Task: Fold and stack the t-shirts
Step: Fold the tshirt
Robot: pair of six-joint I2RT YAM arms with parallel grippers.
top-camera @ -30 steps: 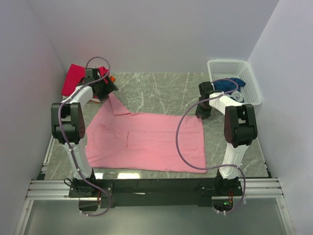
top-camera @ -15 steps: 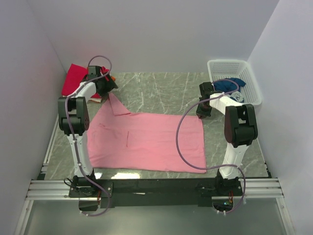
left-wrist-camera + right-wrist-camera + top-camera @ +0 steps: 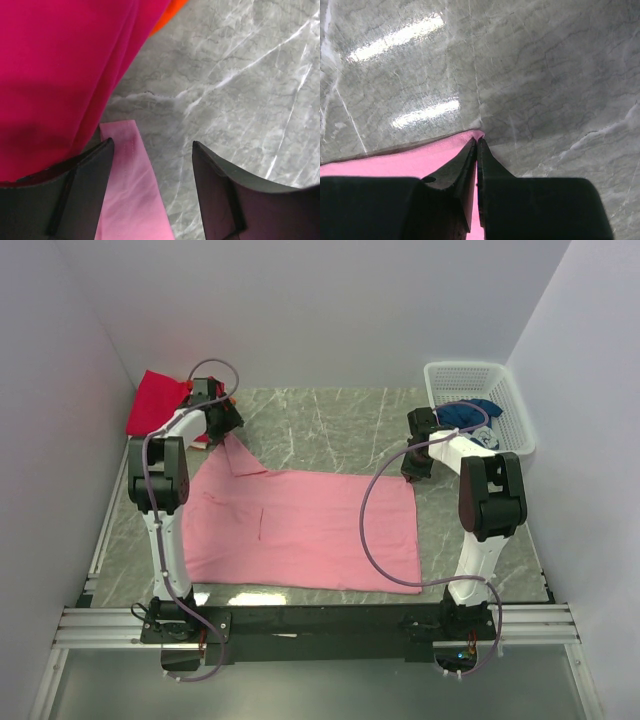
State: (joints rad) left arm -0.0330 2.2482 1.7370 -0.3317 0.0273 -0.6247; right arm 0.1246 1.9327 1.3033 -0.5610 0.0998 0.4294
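The light pink t-shirt [image 3: 300, 525] lies spread flat on the marble table. My left gripper [image 3: 222, 425] is open over its far left sleeve [image 3: 131, 200], which lies between the jaws. A magenta-red t-shirt [image 3: 55, 75] sits just beyond, with an orange one [image 3: 167, 17] peeking from under it. My right gripper [image 3: 412, 468] is shut on the pink shirt's far right corner [image 3: 470, 136]. A dark blue t-shirt [image 3: 470, 413] lies in the basket.
The white mesh basket [image 3: 500, 375] stands at the far right corner. The magenta-red shirt [image 3: 155, 400] lies at the far left against the wall. White walls close in on both sides and the back.
My left arm has come down, lowering its gripper onto the pink sleeve tip. The right arm and the pink shirt have not moved.
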